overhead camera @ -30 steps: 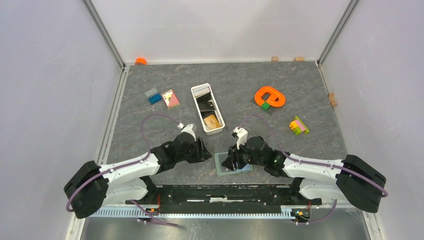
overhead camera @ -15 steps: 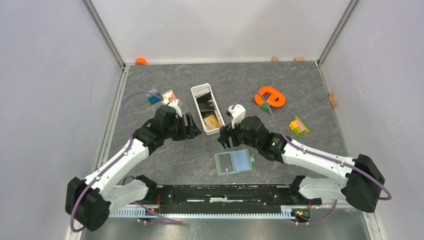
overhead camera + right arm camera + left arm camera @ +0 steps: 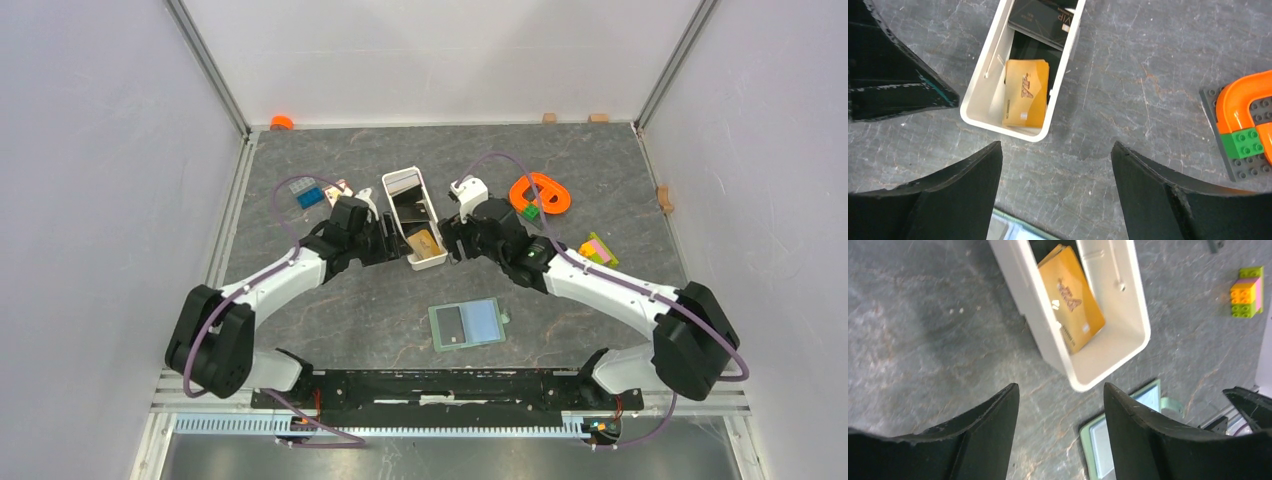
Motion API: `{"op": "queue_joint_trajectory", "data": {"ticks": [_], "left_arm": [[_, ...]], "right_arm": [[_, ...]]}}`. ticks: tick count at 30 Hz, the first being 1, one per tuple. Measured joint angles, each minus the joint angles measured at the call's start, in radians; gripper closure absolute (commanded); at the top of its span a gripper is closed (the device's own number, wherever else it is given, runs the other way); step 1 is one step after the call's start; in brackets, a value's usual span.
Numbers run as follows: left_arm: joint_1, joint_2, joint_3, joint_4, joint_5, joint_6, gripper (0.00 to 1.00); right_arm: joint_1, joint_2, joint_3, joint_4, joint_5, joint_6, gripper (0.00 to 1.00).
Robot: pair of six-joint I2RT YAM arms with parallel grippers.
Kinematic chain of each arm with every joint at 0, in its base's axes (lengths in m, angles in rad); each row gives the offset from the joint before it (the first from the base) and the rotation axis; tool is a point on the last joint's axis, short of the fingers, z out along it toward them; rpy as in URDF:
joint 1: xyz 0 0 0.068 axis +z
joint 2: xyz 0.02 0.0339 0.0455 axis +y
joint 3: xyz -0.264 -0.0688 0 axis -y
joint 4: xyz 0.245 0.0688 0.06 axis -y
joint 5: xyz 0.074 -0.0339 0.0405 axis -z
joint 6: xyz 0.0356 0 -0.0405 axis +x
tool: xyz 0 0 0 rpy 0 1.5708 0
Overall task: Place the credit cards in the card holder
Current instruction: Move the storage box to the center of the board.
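Note:
The card holder [image 3: 467, 324] lies unfolded on the table, sage green with a pale blue inside; its edge also shows in the left wrist view [image 3: 1128, 425]. The credit cards sit in a white tray [image 3: 431, 208]: a tan-orange card [image 3: 424, 241] [image 3: 1071, 297] [image 3: 1025, 92] at the near end, black cards [image 3: 410, 205] [image 3: 1040, 17] behind it. My left gripper [image 3: 392, 243] [image 3: 1060, 390] hangs open just left of the tray's near end. Just right of that end, my right gripper [image 3: 450, 240] [image 3: 1055, 147] is open too. Both are empty.
An orange track on a grey brick plate [image 3: 540, 193] [image 3: 1248, 100] lies right of the tray. A small stack of coloured bricks [image 3: 596, 250] [image 3: 1246, 292] sits further right. Blue bricks [image 3: 308, 192] lie left of the tray, and an orange cap [image 3: 282, 122] sits at the back wall.
Both arms have left the card holder and moved back to the tray's near end, one on each side. Both sets of jaws have opened wider. The card holder stays unfolded.

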Motion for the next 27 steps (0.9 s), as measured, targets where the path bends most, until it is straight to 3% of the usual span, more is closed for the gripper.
{"op": "queue_joint_trajectory", "data": {"ticks": [12, 16, 23, 27], "left_arm": [[-0.01, 0.196, 0.015, 0.23, 0.08, -0.077, 0.36], [-0.064, 0.253, 0.034, 0.299, 0.09, -0.102, 0.37], [-0.217, 0.439, 0.229, 0.403, 0.134, -0.112, 0.37], [-0.249, 0.473, 0.27, 0.449, 0.154, -0.114, 0.36]], "right_arm": [[-0.006, 0.091, 0.06, 0.067, 0.048, -0.036, 0.17], [-0.011, 0.083, 0.054, 0.063, 0.085, -0.032, 0.17], [-0.024, -0.019, -0.018, 0.023, 0.171, 0.003, 0.15], [-0.048, -0.072, -0.042, -0.012, 0.229, 0.026, 0.14]]}}
